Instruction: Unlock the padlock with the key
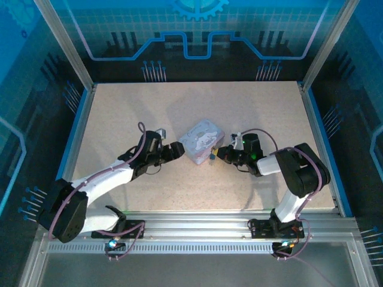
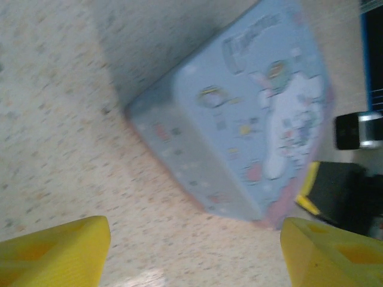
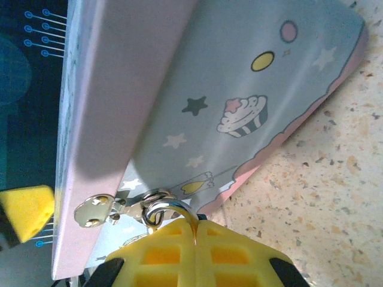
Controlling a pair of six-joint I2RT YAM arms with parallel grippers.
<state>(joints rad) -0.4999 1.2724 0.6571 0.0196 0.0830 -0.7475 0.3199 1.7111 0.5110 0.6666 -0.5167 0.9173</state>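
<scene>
Where the tin (image 1: 200,139) is stood at the middle of the bench (image 1: 119,107), a little toward the near edge, the padlock (image 3: 163,209) is found hung from the silver hasp (image 3: 96,210) on the tin's side that faces the right edge.

Item, padlock: tiny. A bright curved shackle is passed through the hasp's loop. The body is hidden behind the pads, so its colour and keyhole cannot be told.

Item, right gripper (image 3: 194,236): jaws pressed together at the shackle, judged to be pinching its thin metal. The hold is judged to be taken so that the lock is steadied against swinging on the hasp while it is worked.

Item, left gripper (image 2: 194,251): jaws spread wide, nothing between the yellow fingertips (image 2: 54,248). It is close beside the tin's opposite side, toward the left edge. The gripper is still on the move.

Item, tin: pastel lilac-blue, rectangular, printed with a white cartoon character, stars and a cupcake. The lid is down and held by the hasp.

Item, key: whether it is carried between the right pads cannot be told.
</scene>
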